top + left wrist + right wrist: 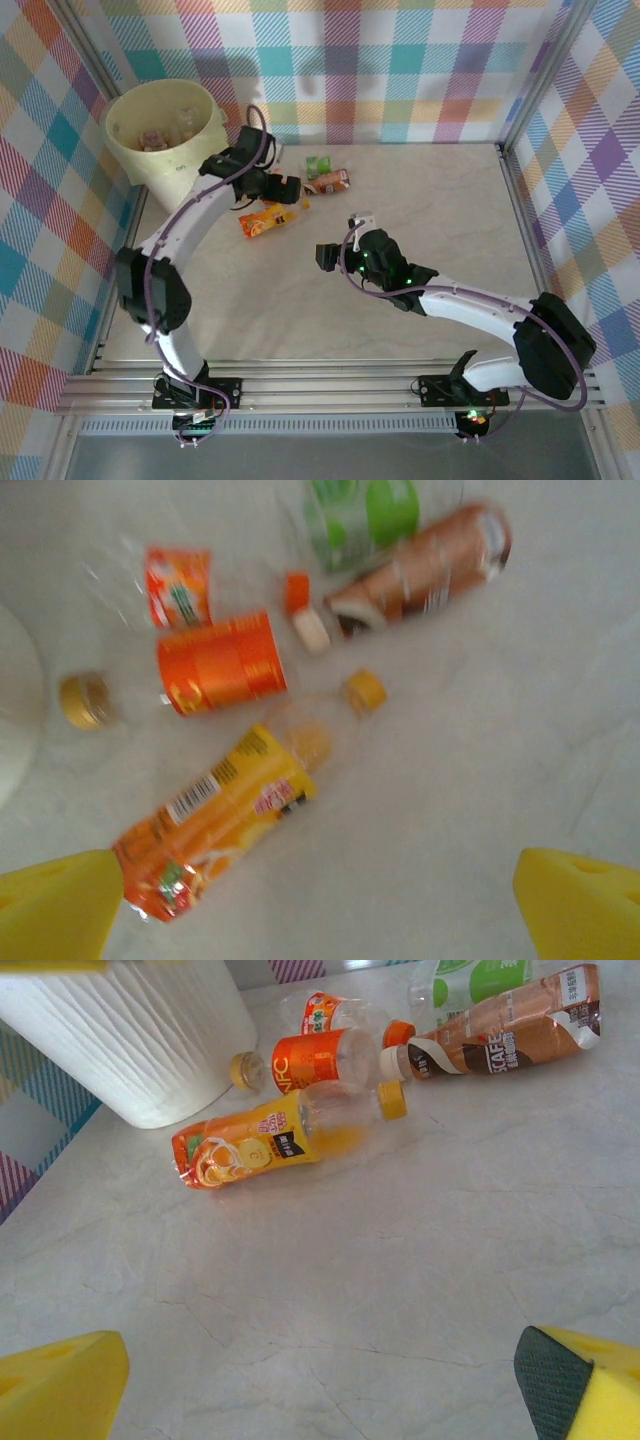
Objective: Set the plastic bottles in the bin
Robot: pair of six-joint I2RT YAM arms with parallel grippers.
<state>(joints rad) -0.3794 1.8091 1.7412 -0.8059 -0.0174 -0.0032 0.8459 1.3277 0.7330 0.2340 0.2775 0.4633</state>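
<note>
Item one, my left fingers [288, 187]: spread wide, holding and touching nothing. In the left wrist view their yellow pads [55, 910] sit at the two lower corners with bare desk [450, 810] between them, hovering just beside the bin [150, 165] over the bottle cluster. Item two, my right fingers [328, 257]: equally wide and empty, yellow pads [60, 1385] above open desk, well apart from the bin and past the cluster from it. Item three, the bin: upright, pale yellow, ribbed wall, with crushed bottles [165, 132] lying inside. Item four, yellow-labelled bottle [250, 1145]: on its side near the bin's foot, long axis slanting away from the bin, yellow cap end pointing away, crumpled base toward it. Item five, orange-labelled bottle [315, 1060]: on its side just beside the bin wall, long axis pointing at the bin, gold cap nearest it. Item six, clear bottle with a small red-orange label [325, 1008]: lying behind the orange-labelled one, orange cap turned away from the bin. Item seven, brown-labelled bottle [500, 1040]: flattened, farther from the bin than item five, white cap toward the bin, base away. Item eight, green-labelled bottle [470, 980]: just beyond the brown-labelled one, cut by the frame edge; I cannot tell which way it points.
</note>
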